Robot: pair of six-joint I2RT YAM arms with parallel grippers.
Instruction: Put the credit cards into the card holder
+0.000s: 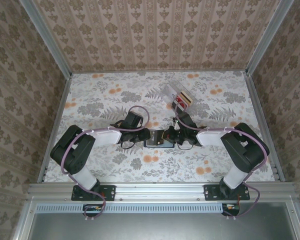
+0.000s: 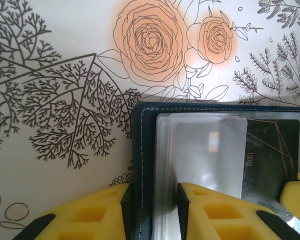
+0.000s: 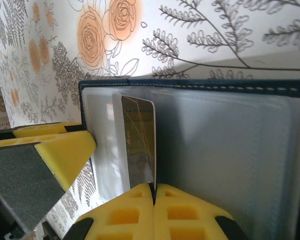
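overhead: card holder [image 1: 156, 143] lies mid-table [image 1: 105, 100], open. left wrist: left gripper [image 2: 152, 191] opening around its navy edge. right wrist: right gripper [image 3: 152, 192] pinches dark card [image 3: 139, 145], long axis pointing straight away into sleeve [image 3: 104, 150].

Card holder [image 1: 158, 140] lies between left hand [image 1: 148, 135] and right hand [image 1: 171, 135], card [image 3: 140, 142] in it.
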